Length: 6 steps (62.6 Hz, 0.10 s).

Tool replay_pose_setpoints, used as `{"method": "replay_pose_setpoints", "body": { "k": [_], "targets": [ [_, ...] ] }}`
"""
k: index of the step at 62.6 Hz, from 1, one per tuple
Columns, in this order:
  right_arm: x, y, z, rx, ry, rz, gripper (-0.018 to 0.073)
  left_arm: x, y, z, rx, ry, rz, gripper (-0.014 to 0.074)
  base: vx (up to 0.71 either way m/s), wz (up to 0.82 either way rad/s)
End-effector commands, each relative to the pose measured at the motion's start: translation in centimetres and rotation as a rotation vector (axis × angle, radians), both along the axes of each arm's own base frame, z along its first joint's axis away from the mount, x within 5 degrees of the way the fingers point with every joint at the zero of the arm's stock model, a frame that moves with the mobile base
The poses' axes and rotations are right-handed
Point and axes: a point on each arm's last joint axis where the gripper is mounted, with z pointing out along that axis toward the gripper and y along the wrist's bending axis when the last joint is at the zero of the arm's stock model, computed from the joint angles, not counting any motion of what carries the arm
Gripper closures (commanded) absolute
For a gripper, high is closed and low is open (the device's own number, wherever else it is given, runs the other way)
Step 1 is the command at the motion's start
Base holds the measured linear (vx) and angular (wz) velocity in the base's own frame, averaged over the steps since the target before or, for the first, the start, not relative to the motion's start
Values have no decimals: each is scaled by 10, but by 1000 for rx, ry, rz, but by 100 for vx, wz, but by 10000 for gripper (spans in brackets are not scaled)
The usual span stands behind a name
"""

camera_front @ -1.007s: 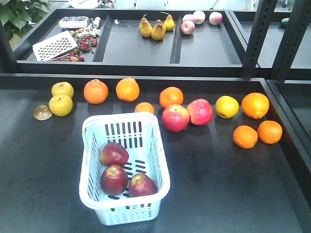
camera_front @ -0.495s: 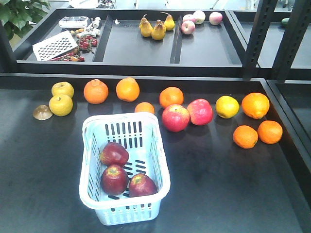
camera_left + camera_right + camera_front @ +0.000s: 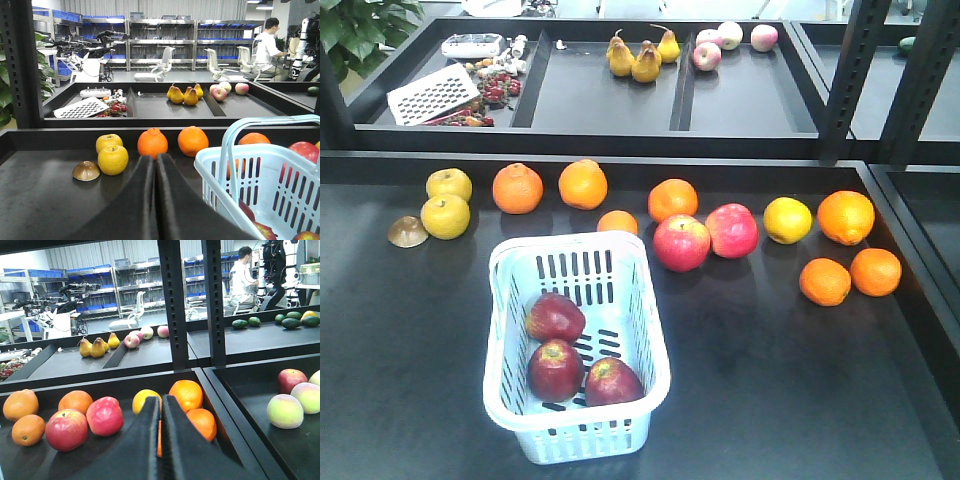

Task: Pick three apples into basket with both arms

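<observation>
At the bottom centre of the frame, the left gripper (image 3: 155,200) is seen with its two black fingers pressed together, nothing held between them. The pale blue basket (image 3: 260,185) is placed at the lower right, a thin hoop handle raised over it; dark red apples (image 3: 257,229) are glimpsed through its slotted wall. Two yellow apples (image 3: 112,154) are set touching at the left of centre, with a brown dome-shaped object (image 3: 86,170) just beside them. Two oranges (image 3: 172,142) are lined up behind the gripper. In the tray beyond, pears (image 3: 184,94) and a white grater (image 3: 81,107) are laid. A seated person (image 3: 265,47) is visible at the upper right.
</observation>
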Motion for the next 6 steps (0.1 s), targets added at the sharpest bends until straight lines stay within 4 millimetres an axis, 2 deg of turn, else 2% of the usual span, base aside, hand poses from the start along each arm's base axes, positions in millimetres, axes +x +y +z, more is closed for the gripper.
{"method": "replay_pose_setpoints", "body": {
  "k": [1,6],
  "targets": [
    [-1,1,3,-17,-77,4,568,-1,0,5,-24,-82,-3,603,0,0],
    [-1,1,3,-17,-77,4,568,-1,0,5,-24,-82,-3,603,0,0]
  ]
}}
